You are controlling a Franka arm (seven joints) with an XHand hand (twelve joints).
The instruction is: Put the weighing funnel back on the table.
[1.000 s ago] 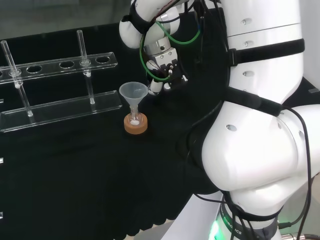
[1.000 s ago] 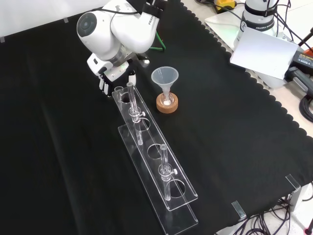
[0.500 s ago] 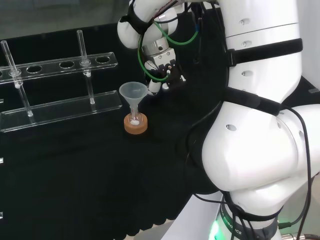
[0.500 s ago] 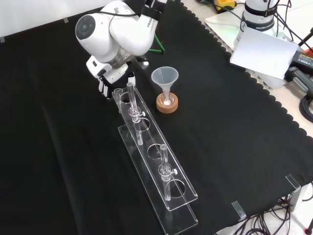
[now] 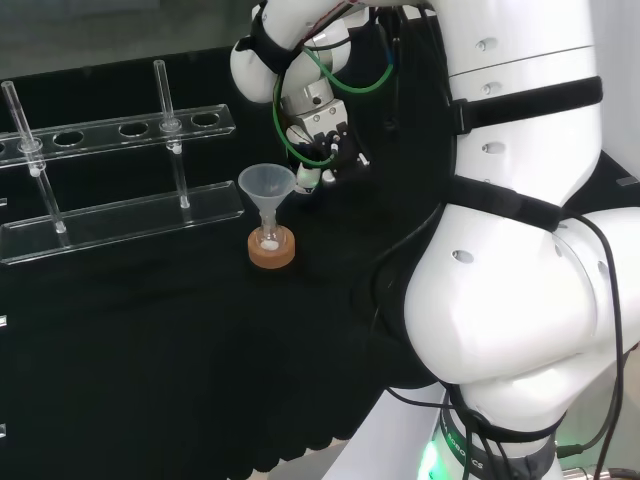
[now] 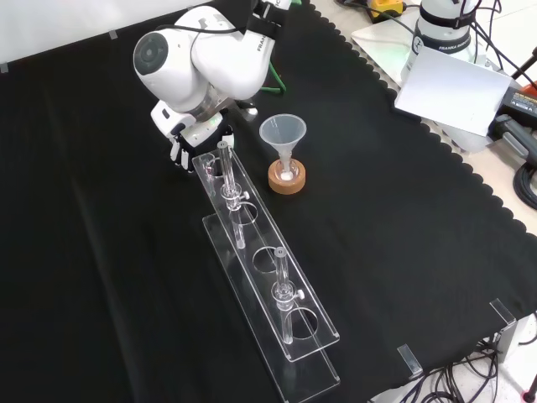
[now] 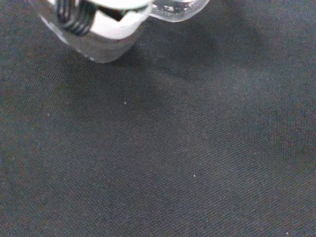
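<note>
In the head view my hand [image 5: 324, 163] hangs low over the black cloth, just right of the big funnel [image 5: 266, 186], with its fingers curled. The front view has the hand [image 6: 187, 144] under the white arm link, at the far end of the tube rack [image 6: 268, 277]. In the wrist view a blurred white finger [image 7: 106, 19] lies against a small clear piece, the weighing funnel [image 7: 177, 7], close above the cloth. Most of that piece is hidden.
The big funnel [image 6: 283, 133] stands in a small flask on a cork ring [image 6: 287, 178]. A clear acrylic rack [image 5: 120, 215] with upright glass tubes lies left of it in the head view. Bare cloth spreads in front of the hand.
The hand has hardly moved in the head view, still close to the big funnel and the rack's end. Its fingers stay curled. The funnel and rack have not moved.
</note>
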